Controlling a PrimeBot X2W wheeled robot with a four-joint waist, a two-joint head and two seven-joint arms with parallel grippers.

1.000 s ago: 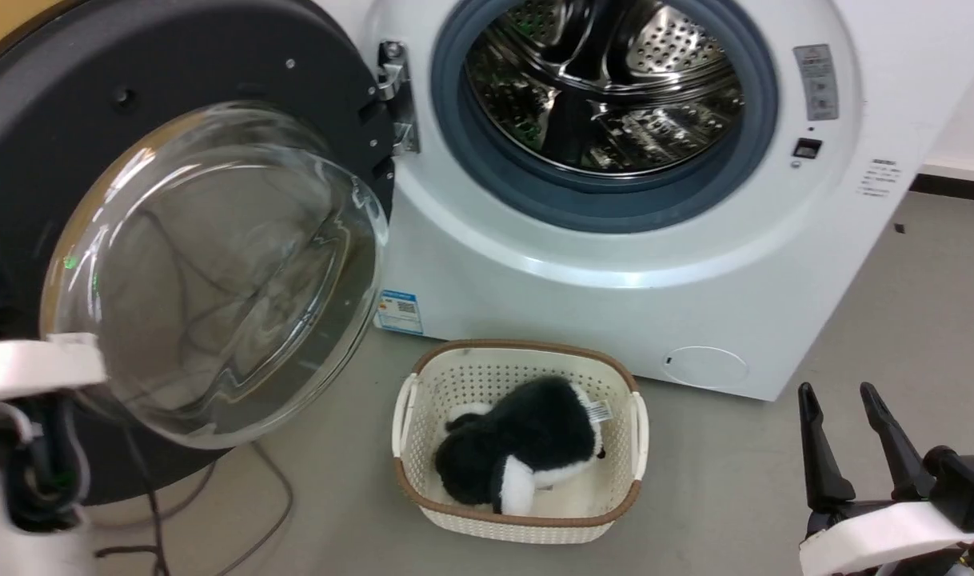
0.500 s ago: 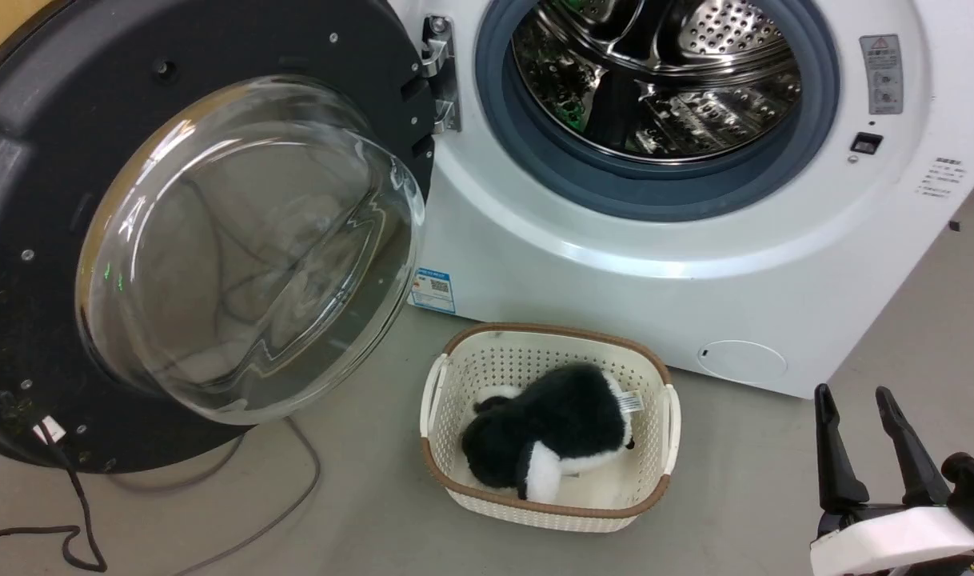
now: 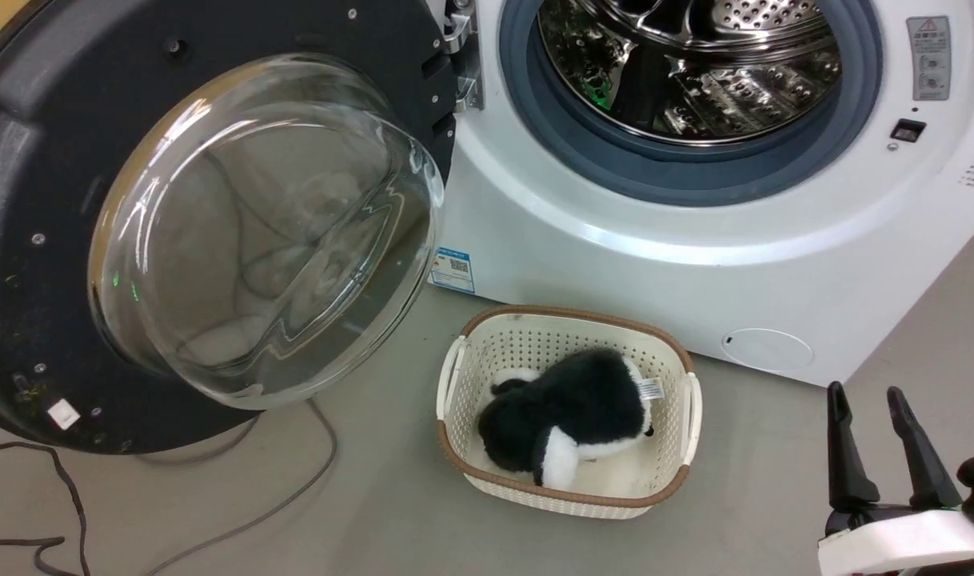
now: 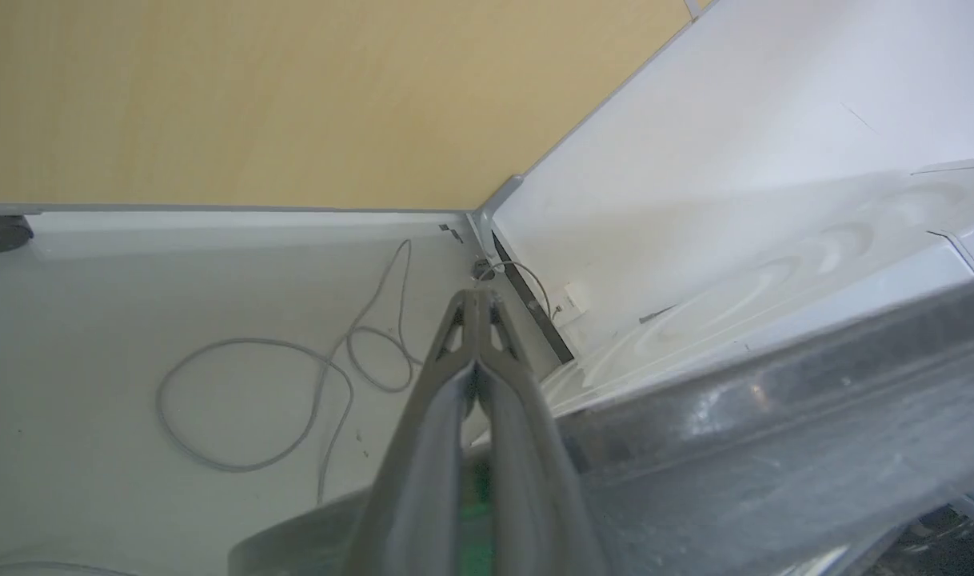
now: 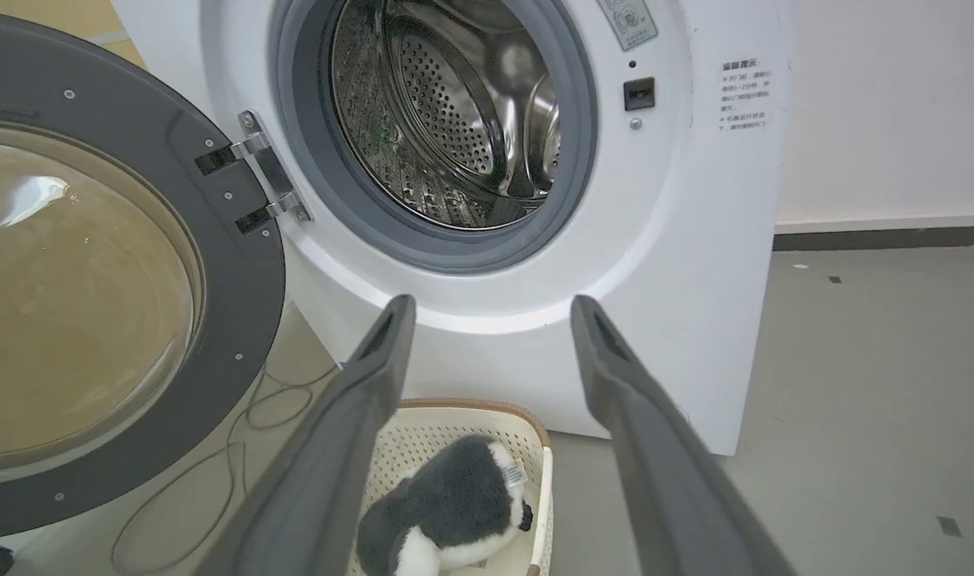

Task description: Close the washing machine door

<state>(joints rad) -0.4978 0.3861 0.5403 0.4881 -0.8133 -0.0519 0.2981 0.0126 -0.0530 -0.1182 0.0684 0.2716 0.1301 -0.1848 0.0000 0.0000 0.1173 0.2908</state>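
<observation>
You see the washing machine door (image 3: 247, 232) swung wide open, left of the washing machine (image 3: 615, 248): matte black screwed face, bulging clear glass. Your right hand (image 3: 864, 392) is spread and empty; your left hand (image 4: 475, 300) is pinched closed on nothing.

A laundry corner of a plain, workroom-like space: a white front-loading washing machine (image 3: 583, 272) stands on bare grey floor (image 3: 391, 528), a cream basket (image 3: 567, 500) before it, loose cables (image 3: 333, 456) trailing nearby, a white wall (image 5: 879, 120) with dark skirting (image 5: 887, 238) behind.
</observation>
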